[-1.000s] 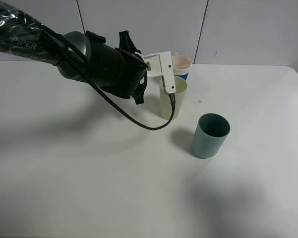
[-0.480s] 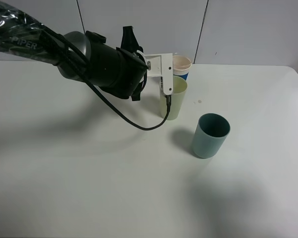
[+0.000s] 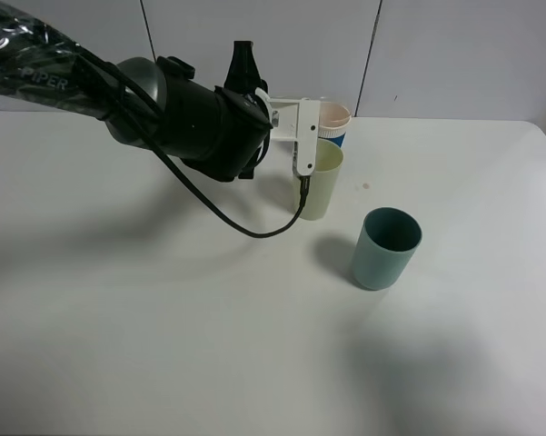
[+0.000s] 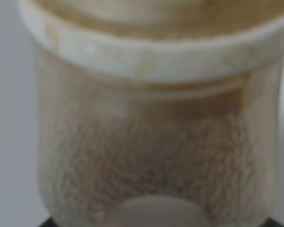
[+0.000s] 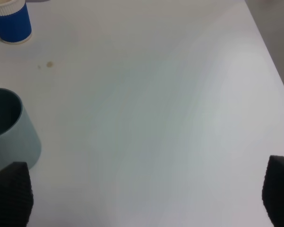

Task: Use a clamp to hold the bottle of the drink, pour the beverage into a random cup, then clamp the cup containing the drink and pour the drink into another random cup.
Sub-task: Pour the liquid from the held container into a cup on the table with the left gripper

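The left pincer (image 3: 298,136) is clenched on the bottle of the drink (image 4: 156,118), whose wide pale neck and clear, brown-filmed body fill its wrist view, too blurred for finer detail. From above, the bottle is hidden behind the arm (image 3: 191,118). Just under this pincer's white module (image 3: 291,123) the pale yellow-green cup (image 3: 321,186) stands upright on the white surface (image 3: 163,345), with the blue white-rimmed cup (image 3: 334,127) just beyond it. The dark teal cup (image 3: 386,247) stands upright, apart from that pincer, toward the right. The right pincer (image 5: 144,194) is released, its fingers spread wide above the surface, with the teal cup well beyond them.
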Robot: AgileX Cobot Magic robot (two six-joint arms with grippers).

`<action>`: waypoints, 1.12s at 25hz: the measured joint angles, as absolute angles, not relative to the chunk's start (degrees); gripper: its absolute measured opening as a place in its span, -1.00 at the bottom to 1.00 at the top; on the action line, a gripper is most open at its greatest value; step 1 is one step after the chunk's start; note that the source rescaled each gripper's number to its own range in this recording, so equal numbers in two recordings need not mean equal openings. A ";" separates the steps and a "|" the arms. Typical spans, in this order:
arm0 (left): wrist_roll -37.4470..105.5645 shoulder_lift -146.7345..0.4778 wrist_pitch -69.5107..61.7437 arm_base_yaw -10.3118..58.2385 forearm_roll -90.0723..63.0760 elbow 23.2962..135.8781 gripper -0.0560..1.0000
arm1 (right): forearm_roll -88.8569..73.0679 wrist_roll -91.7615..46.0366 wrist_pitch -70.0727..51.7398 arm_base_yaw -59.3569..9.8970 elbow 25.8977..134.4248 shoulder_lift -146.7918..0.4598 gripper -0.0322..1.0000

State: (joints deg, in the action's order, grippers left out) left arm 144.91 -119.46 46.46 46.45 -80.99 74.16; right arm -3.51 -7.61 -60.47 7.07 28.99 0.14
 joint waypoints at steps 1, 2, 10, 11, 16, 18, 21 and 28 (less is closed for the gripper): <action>145.17 -119.46 46.46 46.45 -80.75 74.16 -0.83 | -3.51 -7.61 -60.47 7.07 28.99 0.14 0.84; 145.60 -119.46 46.46 46.45 -80.40 74.16 -0.83 | -3.51 -7.61 -60.47 7.07 28.99 0.14 0.84; 147.76 -119.46 47.17 46.45 -78.66 74.16 -0.83 | -3.51 -7.61 -60.47 7.07 28.99 0.14 0.84; 147.87 -119.46 47.41 46.45 -78.40 74.16 -0.83 | -3.51 -7.61 -60.47 7.07 28.99 0.14 0.84; 147.92 -119.46 47.96 46.45 -77.26 74.16 -0.83 | -3.51 -7.61 -60.47 7.07 28.99 0.14 0.84; 148.04 -119.46 48.20 46.45 -76.72 74.16 -0.83 | -3.51 -7.61 -60.47 7.07 28.99 0.14 0.84; 148.46 -119.46 48.73 46.45 -76.15 74.16 -0.83 | -3.51 -7.61 -60.47 7.07 28.99 0.14 0.84; 149.83 -119.46 49.12 46.45 -75.91 74.16 -0.83 | -3.51 -7.61 -60.47 7.07 28.99 0.14 0.84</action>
